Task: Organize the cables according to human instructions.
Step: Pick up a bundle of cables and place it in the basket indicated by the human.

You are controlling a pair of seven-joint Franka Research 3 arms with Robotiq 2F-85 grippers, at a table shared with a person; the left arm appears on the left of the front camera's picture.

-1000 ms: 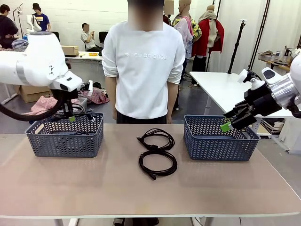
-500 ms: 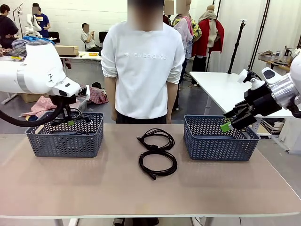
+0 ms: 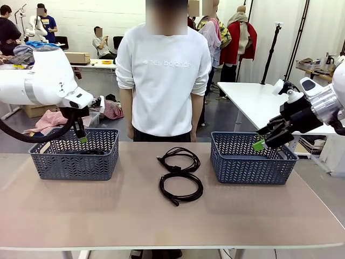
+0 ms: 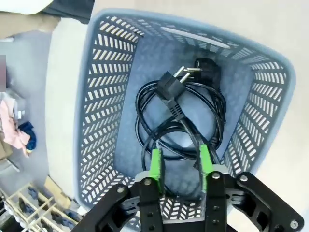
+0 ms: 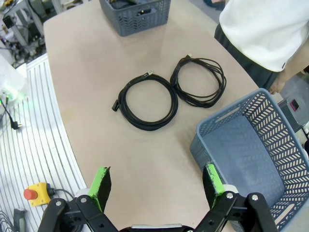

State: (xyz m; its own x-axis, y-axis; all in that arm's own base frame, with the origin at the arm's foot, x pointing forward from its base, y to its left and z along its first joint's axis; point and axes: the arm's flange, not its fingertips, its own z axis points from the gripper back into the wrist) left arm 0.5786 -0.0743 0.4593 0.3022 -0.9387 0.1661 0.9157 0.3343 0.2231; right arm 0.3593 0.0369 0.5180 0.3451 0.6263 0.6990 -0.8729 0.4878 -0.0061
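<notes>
Left wrist view: left gripper (image 4: pixel 179 153) jaws apart directly above left basket (image 4: pixel 104 96), cable coil (image 4: pixel 166 81) lying inside, unheld. Right gripper (image 5: pixel 157 181) jaws wide apart. Two loose coils (image 3: pixel 181 172) on worktop right of that basket. Best to retract straight up, avoid snagging cord.

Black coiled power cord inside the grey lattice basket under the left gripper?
Yes, a black cord with plugs lies coiled on that basket's floor.
</notes>
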